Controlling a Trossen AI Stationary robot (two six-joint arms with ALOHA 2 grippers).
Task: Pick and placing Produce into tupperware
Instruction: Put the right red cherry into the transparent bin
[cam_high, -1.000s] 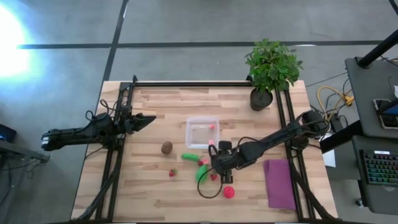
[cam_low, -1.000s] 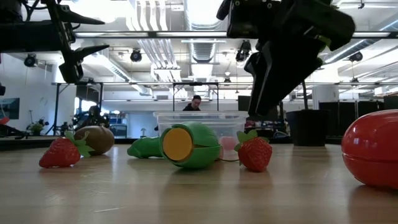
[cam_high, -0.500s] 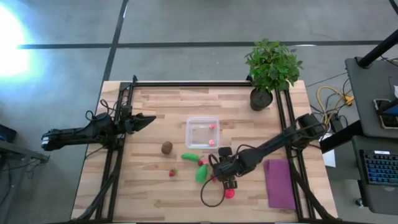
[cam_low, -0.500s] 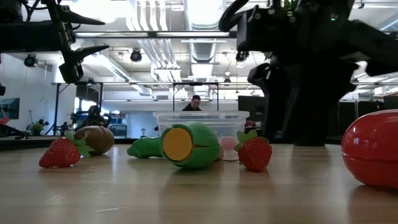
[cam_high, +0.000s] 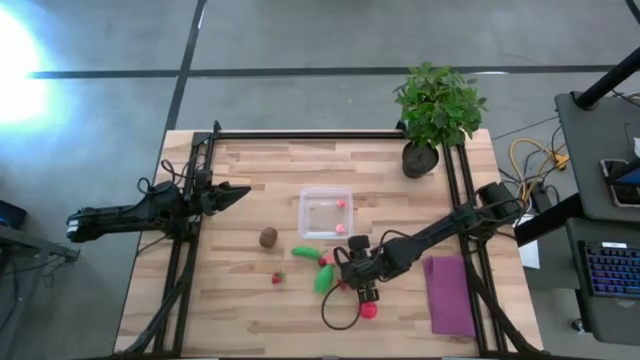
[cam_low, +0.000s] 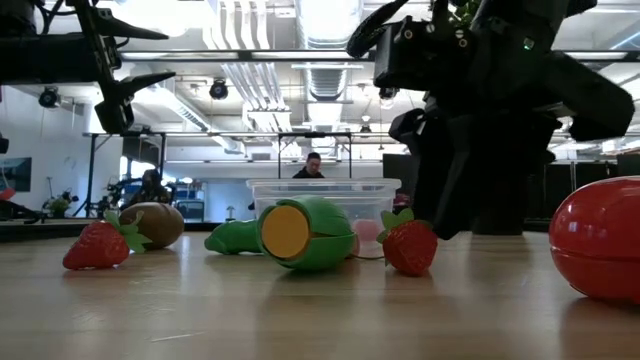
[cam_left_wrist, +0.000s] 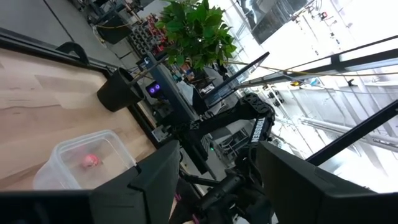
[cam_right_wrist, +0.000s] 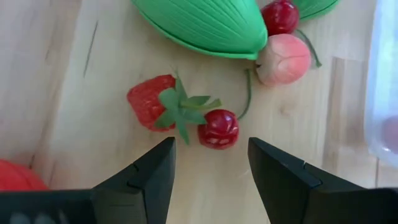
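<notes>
Clear tupperware (cam_high: 325, 213) was seen from above, the right gripper (cam_high: 358, 283) poised just below it. From table height, a strawberry (cam_low: 410, 246) lay before it. At the right wrist, fingers (cam_right_wrist: 148, 180) were spread over a cherry (cam_right_wrist: 218, 129); the strawberry could be nudged away. Left gripper (cam_left_wrist: 208, 180) was parked open, well apart.

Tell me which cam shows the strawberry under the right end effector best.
Right wrist view: the strawberry is in plain sight above the left finger of the open right end effector, with a cherry touching its leaves. The low view shows it side-on beside the arm. High view: only a red speck, mostly hidden. The left wrist view doesn't show it.
</notes>
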